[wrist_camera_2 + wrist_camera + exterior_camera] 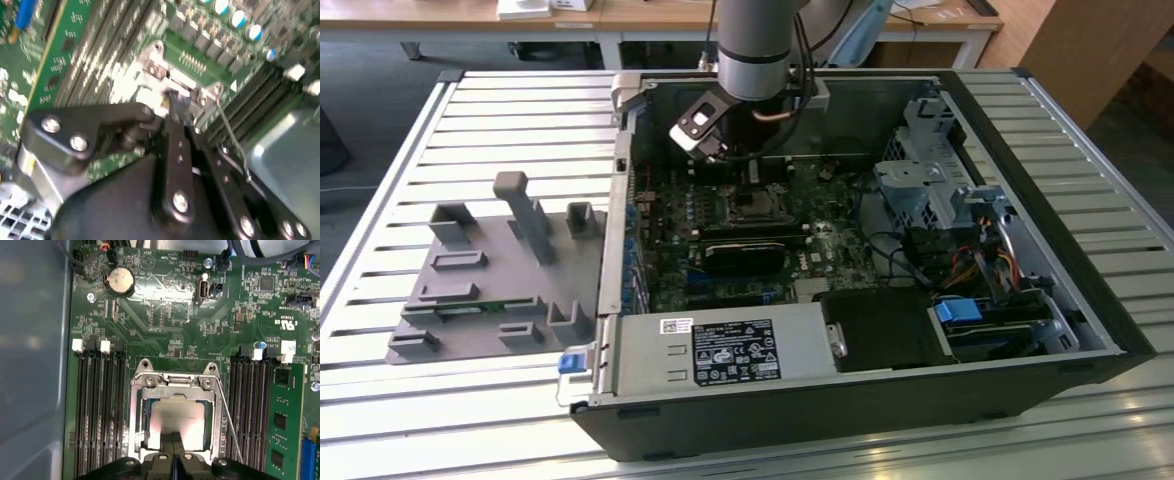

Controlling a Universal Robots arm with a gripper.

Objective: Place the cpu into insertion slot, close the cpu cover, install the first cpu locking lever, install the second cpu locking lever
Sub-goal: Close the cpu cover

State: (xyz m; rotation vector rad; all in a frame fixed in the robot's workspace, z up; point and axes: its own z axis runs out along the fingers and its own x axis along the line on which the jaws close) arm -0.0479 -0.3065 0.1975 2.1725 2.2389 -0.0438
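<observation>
Cpu place: the cpu (177, 415) lies flat in the socket on the motherboard (165, 325), in the middle of the open computer case (854, 400).
Cpu cover: the cpu cover (172, 381) seems to lie down over the chip, which shows through its square window.
Gripper: in the first wrist view the gripper (175, 437) is at the near edge of the cover, with both fingers (167, 440) pressed together and no gap; I see nothing held between them.
Locking lever: a thin wire lever (230, 425) slants beside the socket and looks not latched.
Handling of cpu: probably light and stiff, with a delicate underside; it is best taken by its edges.
Handling of cover: thin sheet metal, likely rigid and hinged; best pushed on the frame, not on the chip.
Materials: matt grey smooth chip top, shiny stamped frame, green board, black ribbed memory slots (97, 410).
</observation>
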